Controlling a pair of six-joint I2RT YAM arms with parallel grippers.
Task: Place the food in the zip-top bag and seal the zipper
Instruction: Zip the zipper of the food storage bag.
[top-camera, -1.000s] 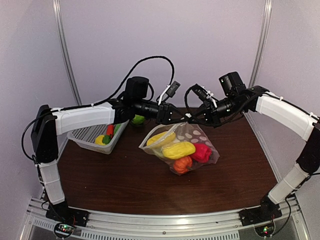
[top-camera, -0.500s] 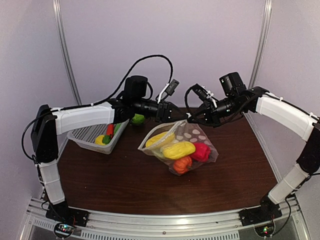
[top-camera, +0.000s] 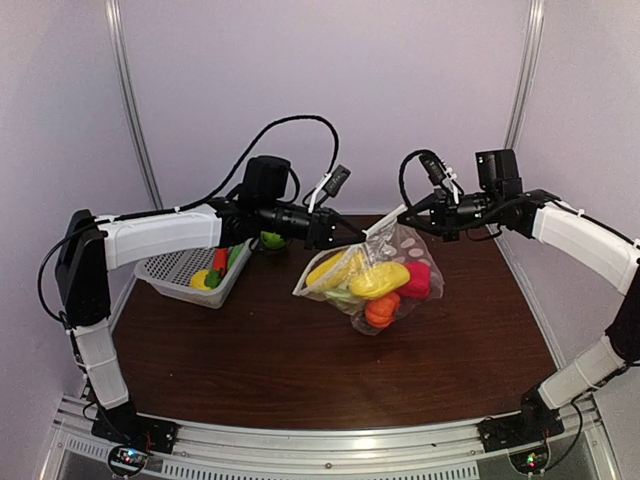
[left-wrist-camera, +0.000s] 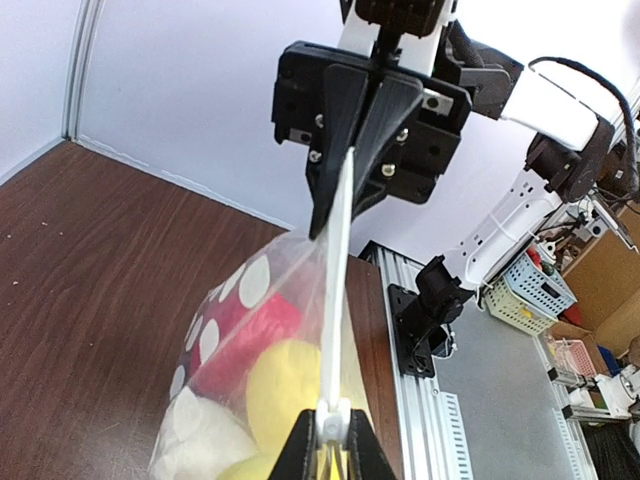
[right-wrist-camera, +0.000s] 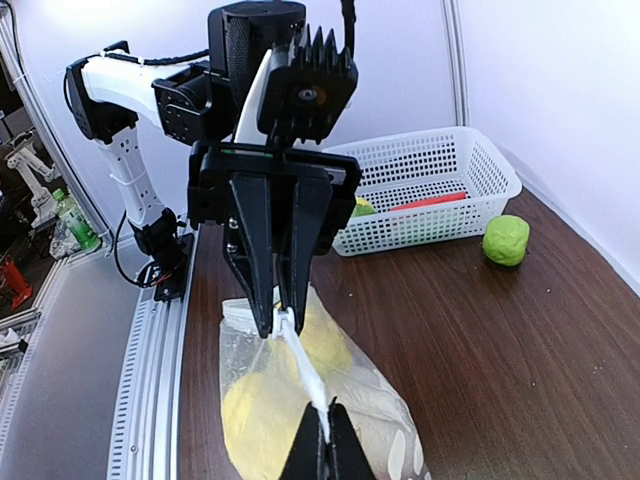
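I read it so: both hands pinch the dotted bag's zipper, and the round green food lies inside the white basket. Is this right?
No. The left hand and right hand do pinch the zipper, but the round green food lies on the table beside the basket, as the right wrist view shows.

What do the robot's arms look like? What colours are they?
The left arm and right arm have smooth white shells with chunky black joints. Black cables loop above the wrists. The left gripper and right gripper are black and pointy, like beaks.
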